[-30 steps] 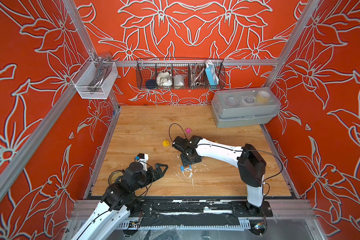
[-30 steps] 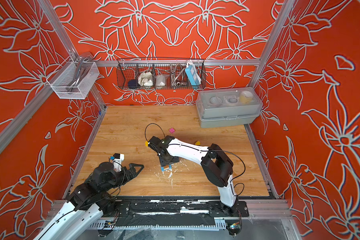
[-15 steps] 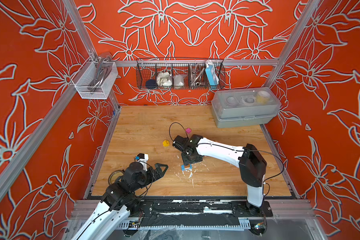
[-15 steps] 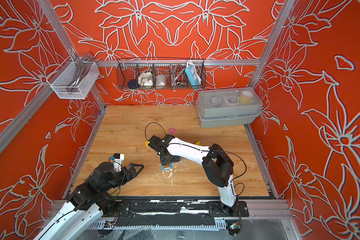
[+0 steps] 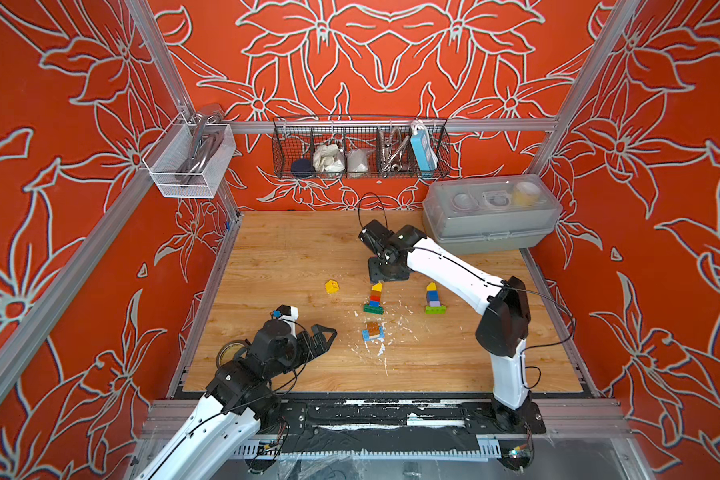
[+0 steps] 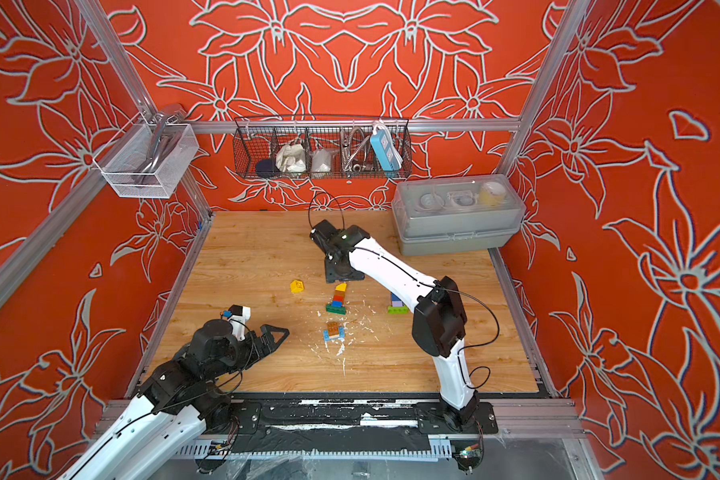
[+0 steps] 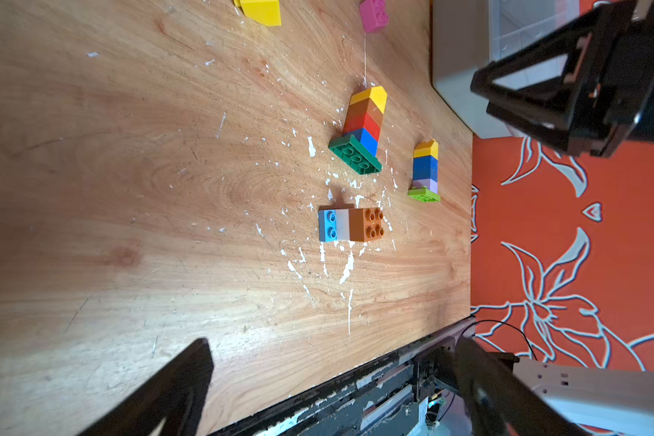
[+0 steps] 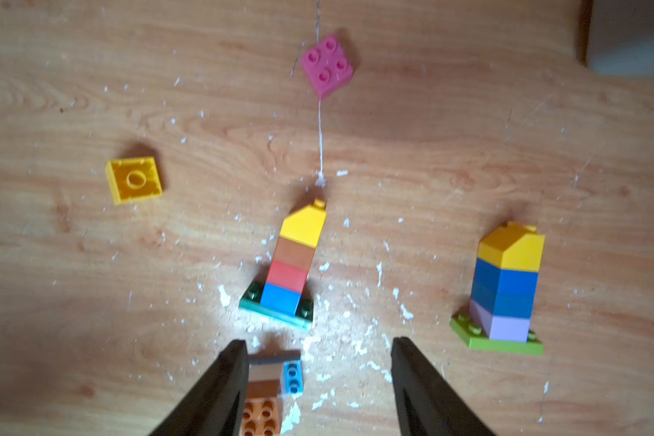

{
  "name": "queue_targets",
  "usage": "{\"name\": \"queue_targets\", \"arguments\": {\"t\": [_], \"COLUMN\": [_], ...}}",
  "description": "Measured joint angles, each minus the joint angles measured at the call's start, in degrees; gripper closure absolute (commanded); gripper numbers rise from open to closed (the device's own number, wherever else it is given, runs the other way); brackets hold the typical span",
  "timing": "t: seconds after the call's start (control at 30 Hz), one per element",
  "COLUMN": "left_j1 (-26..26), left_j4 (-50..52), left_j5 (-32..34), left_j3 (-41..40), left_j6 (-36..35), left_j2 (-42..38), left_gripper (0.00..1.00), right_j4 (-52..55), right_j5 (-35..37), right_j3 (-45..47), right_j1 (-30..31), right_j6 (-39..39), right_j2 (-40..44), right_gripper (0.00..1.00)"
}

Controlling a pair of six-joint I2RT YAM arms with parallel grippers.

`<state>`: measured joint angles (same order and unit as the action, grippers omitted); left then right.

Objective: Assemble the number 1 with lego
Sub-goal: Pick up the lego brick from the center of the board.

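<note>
Two lego stacks lie on their sides mid-table in both top views: yellow, brown, red and blue bricks on a green plate [image 5: 375, 300] [image 8: 293, 271], and yellow, blue and lilac on a lime plate [image 5: 434, 300] [image 8: 504, 294]. In front of them a brown, white and light blue piece [image 5: 373, 331] [image 7: 352, 225] lies flat. A loose yellow brick [image 5: 331, 286] and a pink brick [image 8: 327, 64] lie apart. My right gripper [image 5: 385, 270] [image 8: 318, 362] hangs open and empty above the table, behind the green-plate stack. My left gripper [image 5: 323, 336] [image 7: 333, 345] rests open at the front left, holding nothing.
A grey lidded box [image 5: 491, 232] stands at the back right. A wire basket [image 5: 360, 149] hangs on the back wall and a white mesh basket [image 5: 188, 166] on the left wall. A yellow tape measure [image 5: 229, 353] lies by the left arm. White flecks litter the wood.
My right gripper has drawn back and up from over the green-plate stack, which now lies free. Its jaws are about as wide as before. The left arm has not moved.
</note>
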<state>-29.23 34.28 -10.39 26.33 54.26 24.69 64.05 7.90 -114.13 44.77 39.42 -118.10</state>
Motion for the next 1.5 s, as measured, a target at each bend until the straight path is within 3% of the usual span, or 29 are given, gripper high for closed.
{"name": "queue_targets", "arguments": {"t": [0.27, 0.6, 0.77, 1.1, 1.5], "left_j1": [1.3, 6.8, 8.0, 8.7, 9.0], "left_j4": [-4.2, -7.3, -9.1, -10.9, -11.3], "left_j5": [1.7, -1.4, -3.6, -5.4, -6.2], "left_j3": [3.3, 0.9, 0.9, 0.9, 0.9], "left_j6": [-3.5, -3.5, -3.5, -3.5, -3.5], "left_j2": [7.5, 7.9, 11.2, 12.0, 12.2], "left_gripper": [0.00, 0.00, 0.00, 0.01, 0.00], "right_j4": [0.2, 0.7, 0.7, 0.0, -1.5], "right_j5": [-2.4, -8.4, -9.8, -13.9, -11.8], "right_j3": [-12.7, -27.8, -32.3, -32.5, -32.5], "right_j1": [-5.0, -10.3, -11.3, -12.0, -12.0], "right_j6": [-15.3, -27.8, -30.9, -33.1, -33.7], "right_j2": [-14.4, -25.3, -28.7, -31.2, -34.5], "right_gripper": [0.36, 0.36, 0.35, 0.35, 0.40]}}
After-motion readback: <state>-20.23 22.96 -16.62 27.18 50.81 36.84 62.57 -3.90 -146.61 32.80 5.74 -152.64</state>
